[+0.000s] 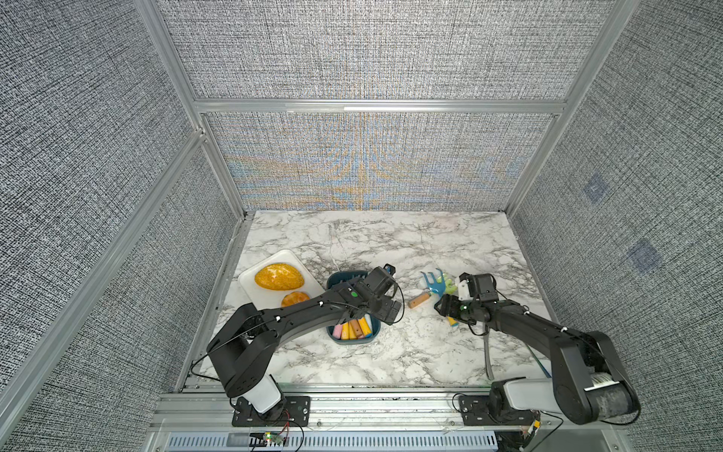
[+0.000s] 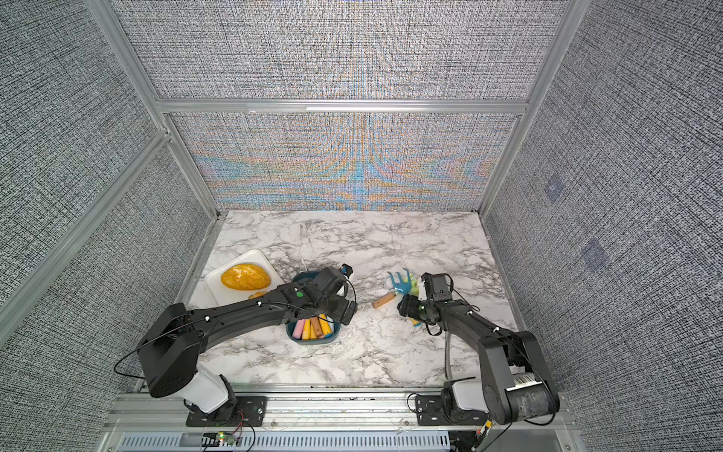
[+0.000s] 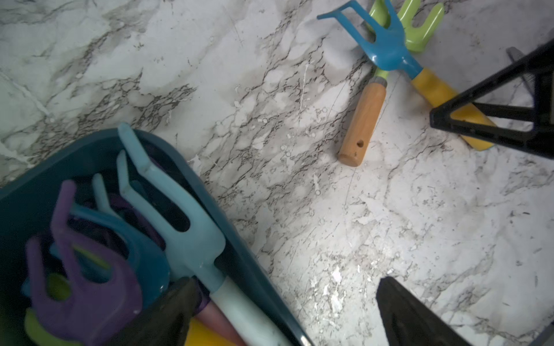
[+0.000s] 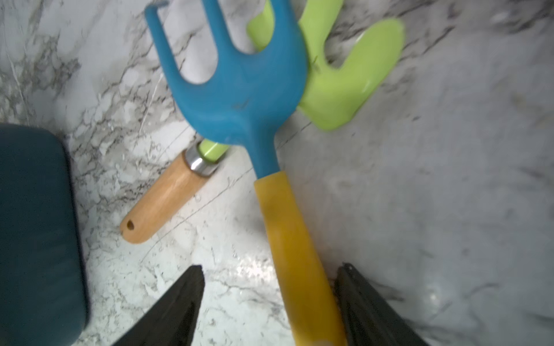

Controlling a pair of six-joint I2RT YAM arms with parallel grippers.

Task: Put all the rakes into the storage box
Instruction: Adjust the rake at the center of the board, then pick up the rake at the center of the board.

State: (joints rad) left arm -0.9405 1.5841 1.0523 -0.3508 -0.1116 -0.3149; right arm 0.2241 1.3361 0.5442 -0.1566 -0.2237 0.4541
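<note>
Left gripper (image 1: 392,311) above storage box (image 3: 45,191) rim; rakes (image 3: 192,236) piled inside.

The table (image 1: 391,242) bears tray (image 1: 247,281), storage box (image 1: 352,341) and rakes (image 1: 432,283).

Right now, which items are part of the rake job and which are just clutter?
Job: blue rake, its handle between the open jaws of the right gripper; green rake under it, probably next; storage box.
Clutter: white tray; two orange loaf-like pieces on it.

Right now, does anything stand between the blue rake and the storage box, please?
Yes: the left gripper hangs over the storage box, and the green rake lies under the blue rake, handle toward the box.
</note>
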